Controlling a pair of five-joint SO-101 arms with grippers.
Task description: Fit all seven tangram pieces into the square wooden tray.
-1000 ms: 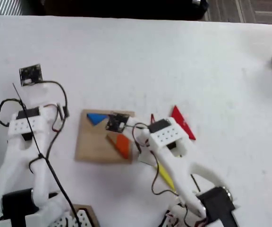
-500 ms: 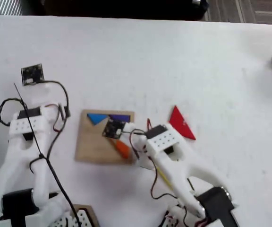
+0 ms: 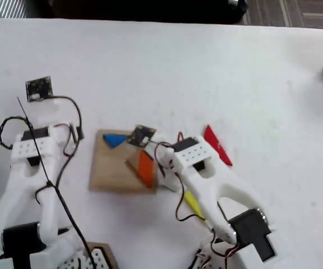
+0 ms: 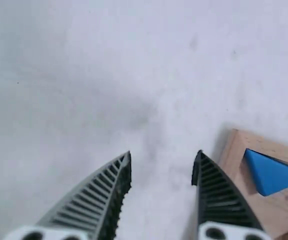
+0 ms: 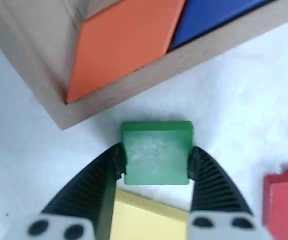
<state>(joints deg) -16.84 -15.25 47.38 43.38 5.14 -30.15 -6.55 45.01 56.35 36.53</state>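
Right wrist view: right gripper (image 5: 156, 152) was clamped on the green square (image 5: 156, 142), just outside the wooden tray (image 5: 134, 86) corner; orange piece (image 5: 124, 45) lay inside. Left gripper (image 4: 163, 155) stood spread above the worktop (image 4: 84, 75) beside the tray.

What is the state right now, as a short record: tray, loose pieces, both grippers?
square wooden tray: holds blue triangle and orange parallelogram
loose outside it: red triangle, yellow piece, green square
right gripper: fingers shut on green square, just outside tray rim
left gripper: fingers open above white table, beside tray corner
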